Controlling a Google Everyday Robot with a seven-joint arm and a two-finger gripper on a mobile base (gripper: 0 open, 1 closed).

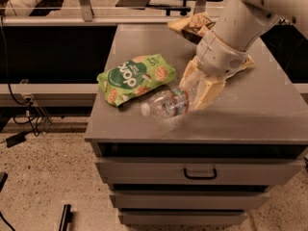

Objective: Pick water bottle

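The water bottle is clear and ribbed, with a white cap pointing left and a red-and-white label band. It lies on its side near the front of the grey cabinet top, seemingly raised a little, with a shadow beneath it. My gripper comes down from the upper right on the white arm. Its cream fingers are shut around the bottle's base end.
A green snack bag lies just left of and behind the bottle, almost touching it. A brown snack bag lies at the back, partly behind the arm. Drawers are below the front edge. Cables lie on the floor at the left.
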